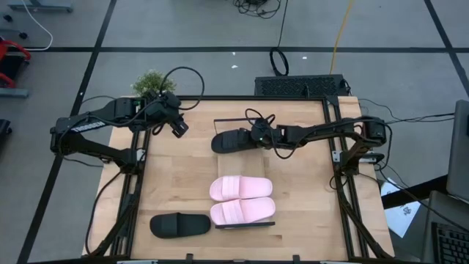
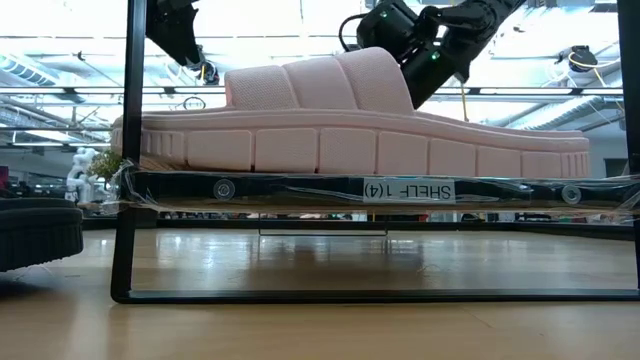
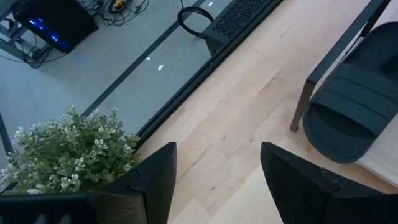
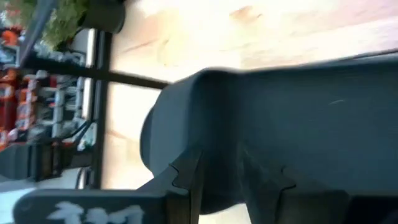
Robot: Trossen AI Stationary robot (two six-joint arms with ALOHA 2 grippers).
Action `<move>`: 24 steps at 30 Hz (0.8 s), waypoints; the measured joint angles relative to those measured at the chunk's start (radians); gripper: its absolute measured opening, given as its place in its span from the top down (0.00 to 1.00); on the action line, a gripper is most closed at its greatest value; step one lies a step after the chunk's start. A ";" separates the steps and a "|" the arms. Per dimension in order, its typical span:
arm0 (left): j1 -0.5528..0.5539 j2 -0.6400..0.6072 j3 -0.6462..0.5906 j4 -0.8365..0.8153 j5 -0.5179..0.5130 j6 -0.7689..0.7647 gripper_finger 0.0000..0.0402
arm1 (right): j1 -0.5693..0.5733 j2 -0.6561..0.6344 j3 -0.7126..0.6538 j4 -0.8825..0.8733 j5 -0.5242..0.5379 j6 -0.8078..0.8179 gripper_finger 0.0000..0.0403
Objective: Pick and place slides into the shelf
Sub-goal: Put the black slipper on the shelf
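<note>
While the right end effector (image 1: 253,135) is pinching the rear black slide (image 1: 233,140) at the far end of the shelf (image 1: 249,224), the job is looking a little past halfway. Two pink slides (image 1: 242,199) are already lying side by side on the shelf's near half, close to the front edge of the desk (image 1: 308,169). The held black slide is sitting at or just over the shelf's far end; whether it is resting down or hanging slightly above I cannot tell. The second black slide (image 1: 179,224) is lying on the desk near the front left corner, just beside the shelf, and is yet to be collected. The left end effector (image 1: 178,127) is waiting over the far left corner near a small potted plant (image 1: 152,83), its fingers (image 3: 155,180) spread and holding nothing.
</note>
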 joint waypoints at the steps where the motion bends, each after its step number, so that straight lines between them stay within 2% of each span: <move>1: 0.000 0.000 0.000 0.000 0.000 0.000 0.43 | -0.002 -0.008 0.000 -0.017 0.014 0.000 0.79; 7: 0.000 0.000 0.000 -0.002 0.004 0.000 0.43 | -0.014 -0.082 0.000 -0.076 0.072 -0.074 0.79; 10: 0.000 0.000 0.000 -0.003 0.043 -0.002 0.43 | -0.023 -0.124 0.000 -0.081 0.074 -0.115 0.79; 12: -0.001 0.000 0.000 -0.008 0.100 -0.014 0.43 | -0.028 -0.154 0.000 -0.081 0.075 -0.138 0.79; 16: -0.018 0.000 0.000 -0.062 0.289 -0.070 0.43 | -0.029 -0.215 0.000 -0.078 0.075 -0.226 0.79; 20: -0.074 0.000 -0.001 -0.167 0.487 -0.222 0.43 | -0.028 -0.266 0.000 -0.078 0.075 -0.320 0.79; 24: -0.175 0.000 -0.025 -0.267 0.531 -0.510 0.43 | -0.028 -0.301 0.000 -0.080 0.075 -0.417 0.79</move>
